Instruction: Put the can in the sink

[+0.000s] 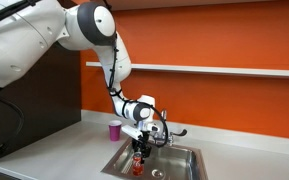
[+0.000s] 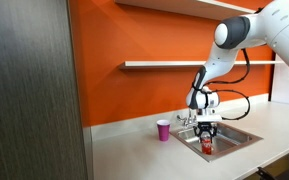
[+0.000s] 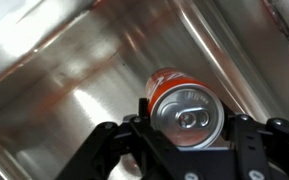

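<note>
We see the black two-fingered gripper [image 3: 187,128] closed around the small red cylindrical drink can [image 3: 187,108]. In the wrist view its dark fingers [image 3: 134,132] sit against opposite sides of the can just below the silvery top. The top faces the camera with the pull tab visible, so the can hangs upright between the fingers.

Around the can the wrist view shows only the brushed walls and floor of the rectangular stainless steel sink [image 3: 64,70], with the can's red colour reflected faintly in the metal. We cannot tell whether the bottom of the can touches the sink floor.

In both exterior views the gripper [image 1: 138,152] [image 2: 206,134] points straight down into the sink [image 1: 182,160] [image 2: 240,138], with the can [image 1: 137,166] [image 2: 207,147] showing as a red spot below it, inside the rim.

The chrome faucet [image 1: 165,126] stands at the back edge of the sink, just beside the wrist. A pink tapered cup [image 1: 114,130] [image 2: 163,130] stands upright on the pale grey counter [image 1: 64,150] [image 2: 134,150], near the sink but apart from it. The white robot arm [image 1: 94,30] [image 2: 246,30] bends down from above. Behind it is an orange wall [image 1: 224,35] [image 2: 134,35] carrying a long white shelf [image 1: 224,70] [image 2: 169,64].
</note>
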